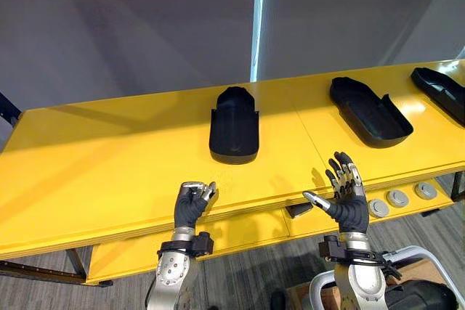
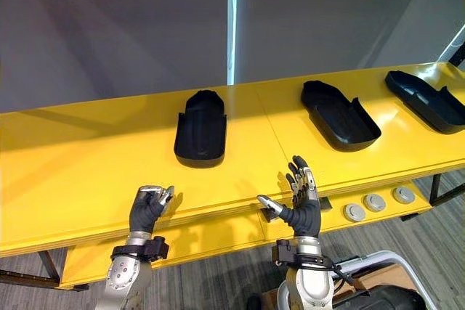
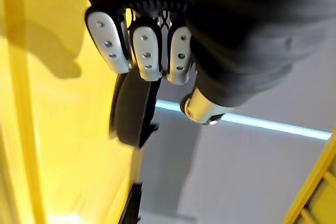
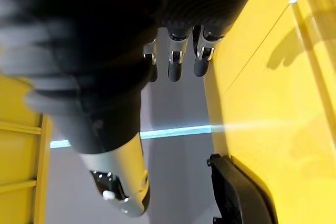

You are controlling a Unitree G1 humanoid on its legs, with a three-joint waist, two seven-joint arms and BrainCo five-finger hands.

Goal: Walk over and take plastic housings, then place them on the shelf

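The yellow worktop [image 1: 109,150] spans the view. A yellow shelf [image 1: 240,234] runs below its front edge. On the worktop, well apart, lie the left housing [image 1: 234,125], the centre housing [image 1: 367,110] and the right housing [image 1: 443,92], the last at the view's edge. Each is a black, matt, elongated open shell, hollow side up, with one rounded end. Left hand [image 1: 190,207]: fingers curled, holding nothing, at the front edge. Right hand [image 1: 347,205]: fingers straight, thumb out, touching no housing. Three grey discs [image 1: 397,197] sit in a row on the shelf.
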